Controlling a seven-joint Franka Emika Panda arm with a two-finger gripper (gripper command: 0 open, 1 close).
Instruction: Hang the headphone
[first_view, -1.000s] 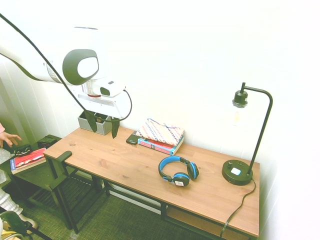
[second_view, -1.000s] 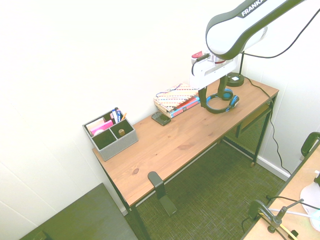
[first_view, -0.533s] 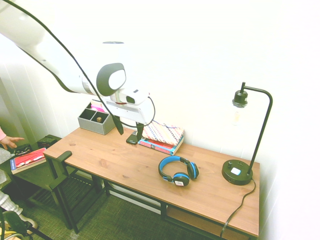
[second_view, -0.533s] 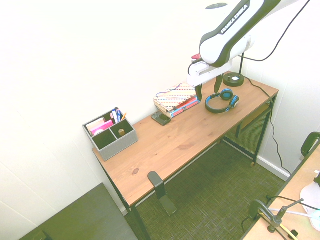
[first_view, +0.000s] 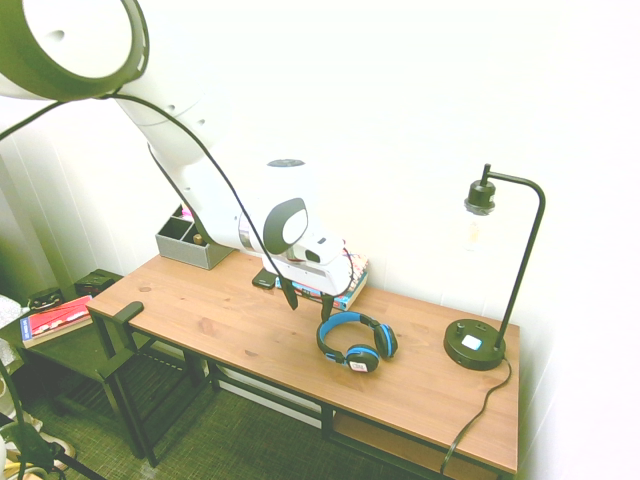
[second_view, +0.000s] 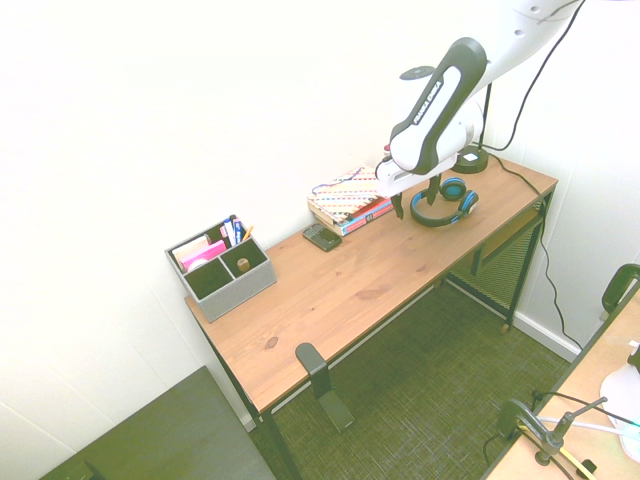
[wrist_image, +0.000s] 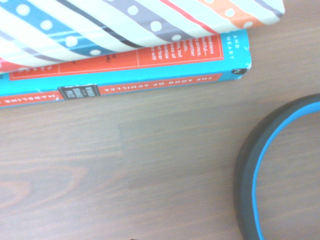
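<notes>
Wood-topped, the desk (first_view: 230, 315) is standing against a white wall (first_view: 400, 130). Behind the headphone (first_view: 357, 342), a lamp (second_view: 470, 158) and patterned book (second_view: 355, 192) are also resting on it. Above, near the blue headband, the gripper (first_view: 308, 304) is hovering, fingers spread apart and empty.

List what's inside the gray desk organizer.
The gray organizer holds pens, a pink item and a small brown object. Its walls hide their lower parts.

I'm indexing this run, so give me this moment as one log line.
claw: open, empty | position: above desk, near headphones | headphones: lying on desk, not hung | lamp: on desk
</notes>
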